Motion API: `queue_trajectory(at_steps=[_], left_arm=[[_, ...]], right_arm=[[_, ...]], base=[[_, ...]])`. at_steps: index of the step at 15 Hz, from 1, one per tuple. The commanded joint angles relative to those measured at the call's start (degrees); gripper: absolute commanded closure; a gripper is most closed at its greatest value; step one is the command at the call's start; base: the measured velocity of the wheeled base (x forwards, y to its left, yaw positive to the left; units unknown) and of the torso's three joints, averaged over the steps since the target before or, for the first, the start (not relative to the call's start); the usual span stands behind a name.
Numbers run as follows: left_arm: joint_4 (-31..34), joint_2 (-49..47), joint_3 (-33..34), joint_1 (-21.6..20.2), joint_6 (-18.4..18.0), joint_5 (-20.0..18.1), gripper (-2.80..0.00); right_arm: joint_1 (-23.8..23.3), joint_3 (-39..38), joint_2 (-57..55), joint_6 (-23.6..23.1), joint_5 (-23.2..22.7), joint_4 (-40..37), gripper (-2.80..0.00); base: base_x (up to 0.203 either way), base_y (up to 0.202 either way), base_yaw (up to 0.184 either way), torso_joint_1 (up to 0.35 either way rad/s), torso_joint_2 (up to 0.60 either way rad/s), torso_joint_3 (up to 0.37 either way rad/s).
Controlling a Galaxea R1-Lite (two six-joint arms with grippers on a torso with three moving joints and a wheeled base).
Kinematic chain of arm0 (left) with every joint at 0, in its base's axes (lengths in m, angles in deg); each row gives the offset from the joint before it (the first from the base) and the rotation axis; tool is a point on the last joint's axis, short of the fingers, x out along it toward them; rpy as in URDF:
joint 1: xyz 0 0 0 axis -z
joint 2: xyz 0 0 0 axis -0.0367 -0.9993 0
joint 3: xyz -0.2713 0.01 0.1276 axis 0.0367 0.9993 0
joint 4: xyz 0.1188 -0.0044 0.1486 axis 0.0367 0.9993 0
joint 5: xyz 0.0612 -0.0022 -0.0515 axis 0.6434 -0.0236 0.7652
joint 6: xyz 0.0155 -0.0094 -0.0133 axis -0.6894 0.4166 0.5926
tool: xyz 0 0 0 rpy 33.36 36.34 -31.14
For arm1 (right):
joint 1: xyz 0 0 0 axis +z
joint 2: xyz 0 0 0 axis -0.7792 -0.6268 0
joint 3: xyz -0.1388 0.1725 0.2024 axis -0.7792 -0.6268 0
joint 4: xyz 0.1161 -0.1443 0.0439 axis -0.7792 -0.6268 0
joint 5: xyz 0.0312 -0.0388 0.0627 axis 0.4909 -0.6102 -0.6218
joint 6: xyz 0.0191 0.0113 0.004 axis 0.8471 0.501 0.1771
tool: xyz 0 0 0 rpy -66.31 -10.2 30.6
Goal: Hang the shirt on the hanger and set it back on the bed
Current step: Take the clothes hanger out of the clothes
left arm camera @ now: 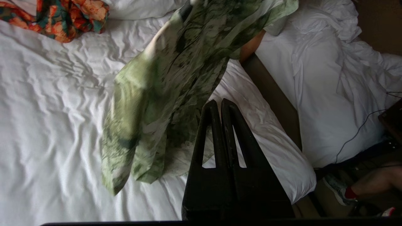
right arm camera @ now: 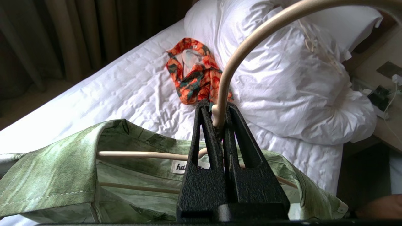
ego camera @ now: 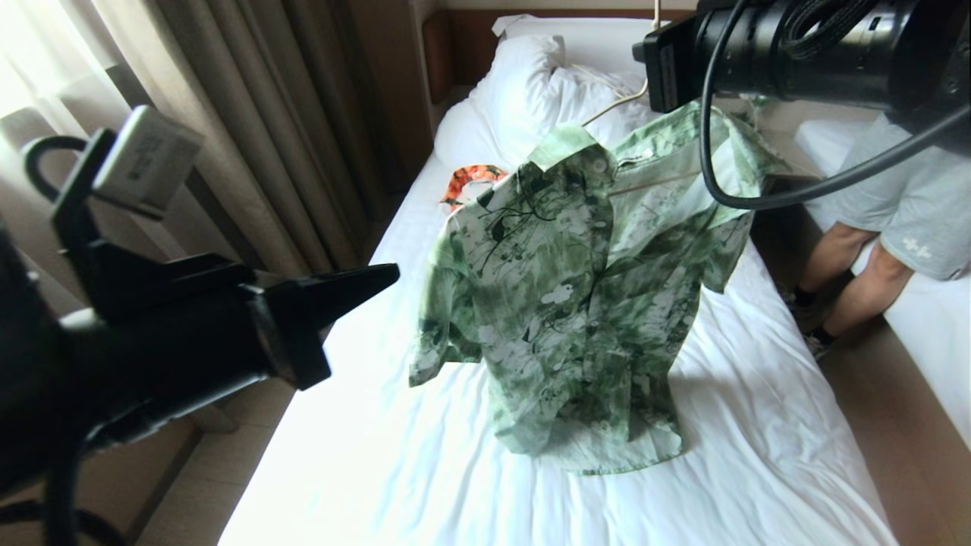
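Right wrist view showed the right gripper [right arm camera: 220, 117] pinching the hanger [right arm camera: 232, 59] at its neck, floral shirt [ego camera: 565, 296] already draped on it, hem brushing the bed [ego camera: 364, 455]. Left gripper [ego camera: 372, 279] hung pressed together, empty. Next up, probably lowering it flat.

A hotel-style bedroom: two single beds, the bed [ego camera: 758, 394] and a second bed [ego camera: 929, 356], with white pillows [ego camera: 523, 83], brown headboard [ego camera: 463, 38] and long curtains [ego camera: 250, 114].
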Motion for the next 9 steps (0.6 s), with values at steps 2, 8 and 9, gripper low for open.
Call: queue_trajectory(at_steps=[2, 8, 9], left_arm=[[-6.63, -12.36, -3.55, 1.27, 0.01, -1.28, 0.00], [-13.96, -21.85, -9.07, 1.82, 1.35, -3.58, -2.80], [-14.97, -23.44, -10.05, 1.75, 1.63, -3.58, -2.80]], right_arm=[[-0.36, 0.00, -3.87, 0.22, -0.10, 0.46, 0.00], [-0.40, -0.09, -10.23, 0.57, -0.35, 6.45, 0.00], [-0.40, -0.13, -10.51, 1.74, -0.73, 6.45, 0.00]], base=[[0.000, 0.000, 0.000, 0.000, 0.00, 0.000], [0.000, 0.000, 0.000, 0.000, 0.00, 0.000], [0.000, 0.000, 0.000, 0.000, 0.00, 0.000]])
